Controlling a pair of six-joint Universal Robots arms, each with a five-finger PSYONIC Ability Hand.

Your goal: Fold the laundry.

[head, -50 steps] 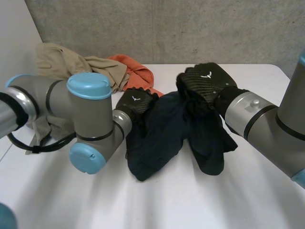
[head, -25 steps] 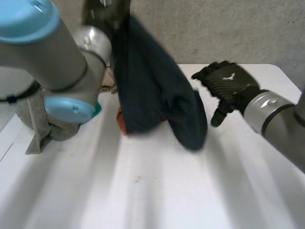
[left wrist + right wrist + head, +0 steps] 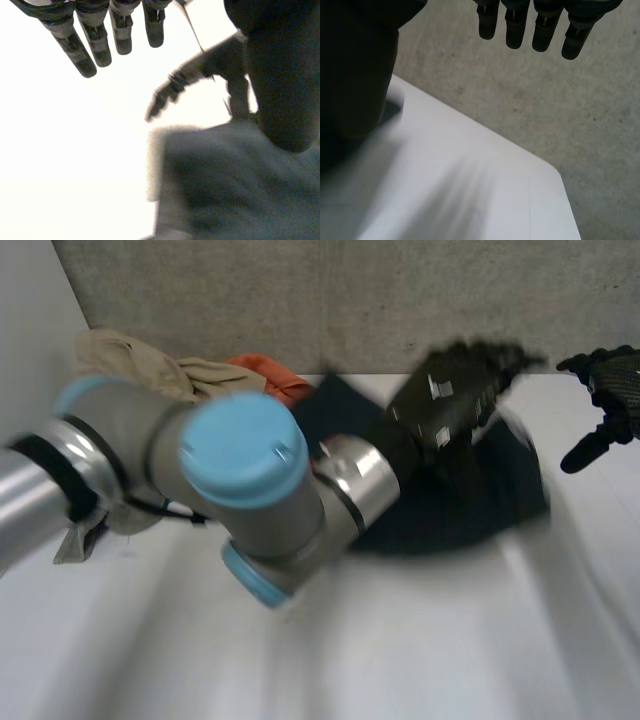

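Dark garment: is in the air above the table, just flung out and still moving. Its outline is uneven, and no fold lines can be made out.

Left robot hand: reaches across from the left arm and is over the far part of the dark garment. In the left wrist view its fingers are straight and spread, well apart from the thumb, and nothing is held between them. The fingertips are over bare table, while the dark garment is under the palm and thumb side. Whether the palm touches the cloth cannot be told.

Right robot hand: at the table's right edge, near the far right corner, clear of the dark garment. In the right wrist view its fingers hang straight and separate, the thumb is apart from them, and it holds nothing. Beyond the fingertips are the table's corner and the concrete wall.

Other laundry: a tan garment is heaped at the far left corner. An orange garment lies just beside it along the far edge, between the tan heap and the dark garment.
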